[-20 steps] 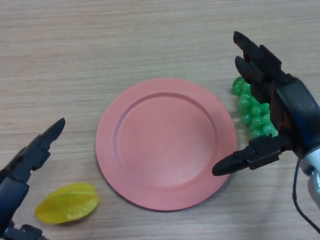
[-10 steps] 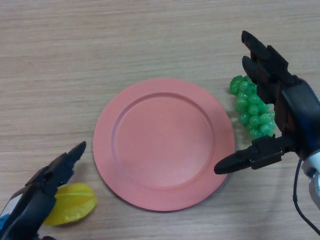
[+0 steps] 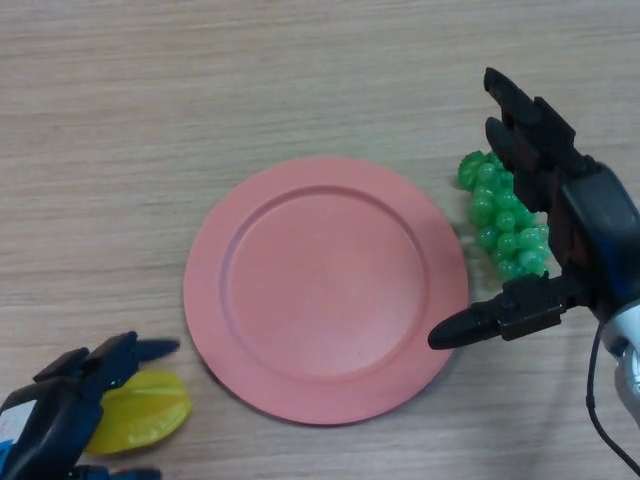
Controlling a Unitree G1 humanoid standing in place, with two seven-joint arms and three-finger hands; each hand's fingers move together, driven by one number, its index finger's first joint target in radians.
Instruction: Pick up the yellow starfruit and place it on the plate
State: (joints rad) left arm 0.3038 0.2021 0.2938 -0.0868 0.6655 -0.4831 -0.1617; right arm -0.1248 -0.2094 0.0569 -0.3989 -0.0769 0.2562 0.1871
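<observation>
The yellow starfruit (image 3: 145, 412) lies on the wooden table at the bottom left, just left of the pink plate (image 3: 325, 285). My left hand (image 3: 70, 400) is over the starfruit's left part and hides it, fingers curving down around it; I cannot tell if they touch. My right hand (image 3: 560, 240) is open at the right, fingers straight, thumb reaching over the plate's right rim.
A bunch of green grapes (image 3: 505, 215) lies right of the plate, partly under my right hand.
My left hand has come down and right onto the starfruit, its fingers bending over it. The right hand has barely moved.
</observation>
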